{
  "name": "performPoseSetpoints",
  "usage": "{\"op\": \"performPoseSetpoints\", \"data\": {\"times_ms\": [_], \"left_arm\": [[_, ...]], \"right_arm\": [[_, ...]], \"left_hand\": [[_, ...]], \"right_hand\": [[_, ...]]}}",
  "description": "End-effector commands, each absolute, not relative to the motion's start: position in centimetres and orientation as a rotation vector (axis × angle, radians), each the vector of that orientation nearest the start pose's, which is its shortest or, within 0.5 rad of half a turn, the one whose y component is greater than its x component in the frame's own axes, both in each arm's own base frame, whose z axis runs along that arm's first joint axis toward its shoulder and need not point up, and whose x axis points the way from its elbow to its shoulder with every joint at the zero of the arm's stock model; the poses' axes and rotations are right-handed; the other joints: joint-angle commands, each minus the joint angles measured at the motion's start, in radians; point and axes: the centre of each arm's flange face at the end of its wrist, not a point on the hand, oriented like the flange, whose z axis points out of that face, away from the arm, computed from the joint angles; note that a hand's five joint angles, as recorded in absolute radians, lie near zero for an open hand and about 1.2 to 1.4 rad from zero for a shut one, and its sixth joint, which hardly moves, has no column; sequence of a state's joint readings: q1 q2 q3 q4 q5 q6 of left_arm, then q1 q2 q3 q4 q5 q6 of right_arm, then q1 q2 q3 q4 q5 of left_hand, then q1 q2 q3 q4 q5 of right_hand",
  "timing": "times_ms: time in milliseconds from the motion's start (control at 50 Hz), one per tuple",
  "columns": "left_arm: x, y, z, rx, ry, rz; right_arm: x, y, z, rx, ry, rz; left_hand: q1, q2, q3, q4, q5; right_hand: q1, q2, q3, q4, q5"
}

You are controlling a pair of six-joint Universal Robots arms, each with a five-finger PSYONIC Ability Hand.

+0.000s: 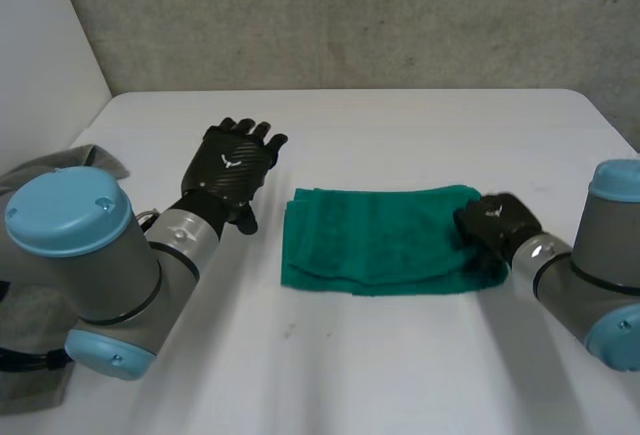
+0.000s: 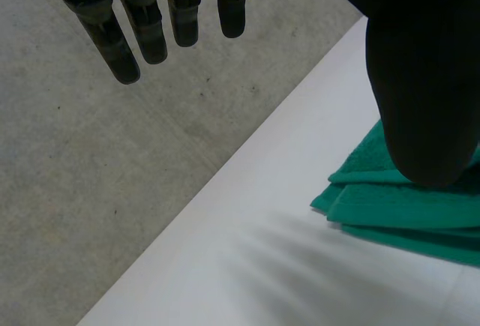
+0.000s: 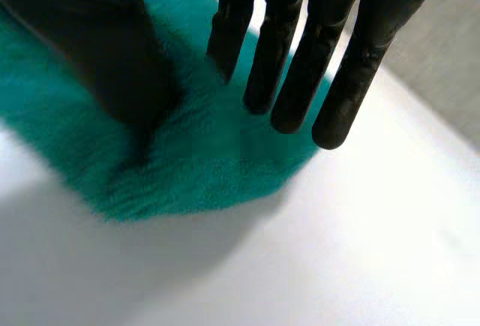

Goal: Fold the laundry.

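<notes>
— Looking down at the table (image 1: 400, 125), where do you see the towel (image 1: 375, 240)?

— It is green and lies folded flat, about in the middle of the white table. Its long side goes from left to right. At its left end the layers show one on another.

— And the right hand (image 1: 495, 225)?

— It is on the right end of the towel. In the right wrist view its fingers (image 3: 300, 64) are straight and side by side over the towel. The thumb (image 3: 112, 64) comes down to the towel, but I cannot tell if it presses. This hand is mostly closed and may be grasping the towel.

— Does the left hand (image 1: 232, 167) touch the towel?

— No. It is to the left of the towel and a little farther back, apart from it. Its fingers (image 2: 150, 26) are straight and spread. It is released, with nothing in it.

— Is something else there?

— Yes, a grey cloth (image 1: 70, 160) lies at the left edge of the table, beside the left arm (image 1: 100, 275).
</notes>
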State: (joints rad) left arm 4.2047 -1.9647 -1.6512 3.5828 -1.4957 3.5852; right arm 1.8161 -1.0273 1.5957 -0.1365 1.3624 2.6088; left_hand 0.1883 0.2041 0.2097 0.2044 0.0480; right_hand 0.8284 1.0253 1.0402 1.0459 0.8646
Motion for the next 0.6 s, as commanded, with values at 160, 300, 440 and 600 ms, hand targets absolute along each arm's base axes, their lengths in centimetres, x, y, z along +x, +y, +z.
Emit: {"op": "performPoseSetpoints", "data": {"times_ms": [160,300,440,600], "left_arm": [[-29.2,-25.4,19.3,1.106,2.082,-2.235],[-29.1,-25.3,19.2,1.107,2.089,-2.227],[-29.2,-25.1,19.1,1.114,2.092,-2.229],[-29.3,-25.0,19.1,1.122,2.091,-2.228]], "right_arm": [[24.4,-29.6,14.9,-1.195,2.314,-1.699],[23.3,-29.0,13.4,-1.173,2.377,-1.624],[20.8,-29.6,12.4,-1.108,2.463,-1.599],[20.0,-30.7,12.5,-1.13,2.457,-1.7]], "left_hand": [[-0.014,-0.03,-0.035,-0.03,-0.048],[-0.014,-0.03,-0.035,-0.03,-0.048],[-0.014,-0.03,-0.035,-0.03,-0.048],[-0.014,-0.03,-0.035,-0.03,-0.048]], "right_hand": [[-0.526,-0.723,-0.738,-0.744,-0.737],[-0.43,-0.627,-0.642,-0.647,-0.641],[-0.034,-0.23,-0.245,-0.251,-0.244],[0.568,0.371,0.356,0.35,0.357]]}}
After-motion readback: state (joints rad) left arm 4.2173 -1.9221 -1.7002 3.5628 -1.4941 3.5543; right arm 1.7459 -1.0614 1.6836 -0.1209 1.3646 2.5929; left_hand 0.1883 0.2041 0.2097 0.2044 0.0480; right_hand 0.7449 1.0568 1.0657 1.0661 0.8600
